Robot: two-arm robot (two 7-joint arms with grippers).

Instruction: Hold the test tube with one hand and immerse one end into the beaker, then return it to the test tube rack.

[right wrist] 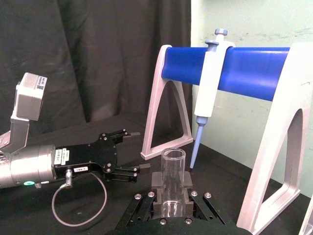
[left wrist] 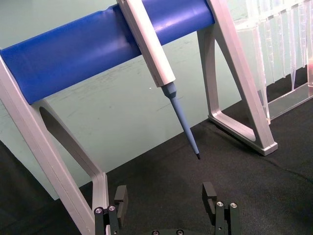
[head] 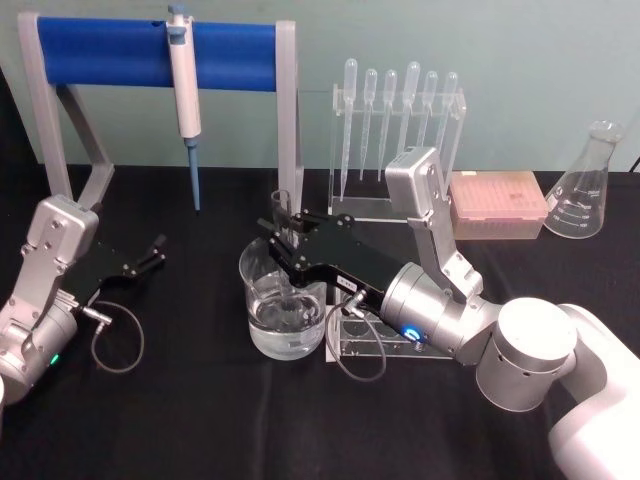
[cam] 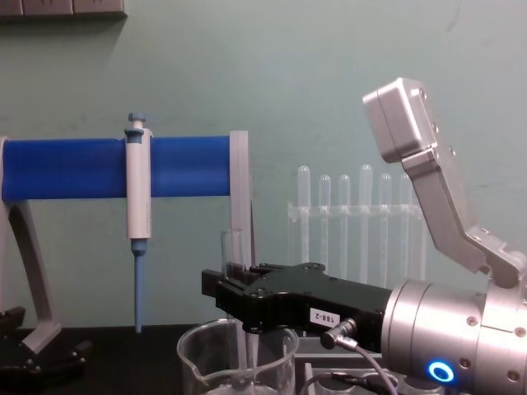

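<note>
As the right hand [head: 286, 232] pinches the test tube [head: 281, 205] inside the beaker [head: 252, 288] of clear liquid [head: 285, 322], the left hand [head: 156, 252] lies spread.

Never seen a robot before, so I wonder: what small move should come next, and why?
Probably ease the test tube a bit lower. The right hand grips it upright inside the beaker, but the water sits low and I cannot tell the tip is wet. Left hand rests aside, open.

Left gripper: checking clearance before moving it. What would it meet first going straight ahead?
Likely the blue tapered tip of the white hanging pipette, just ahead of the open left gripper; depth is unclear.
</note>
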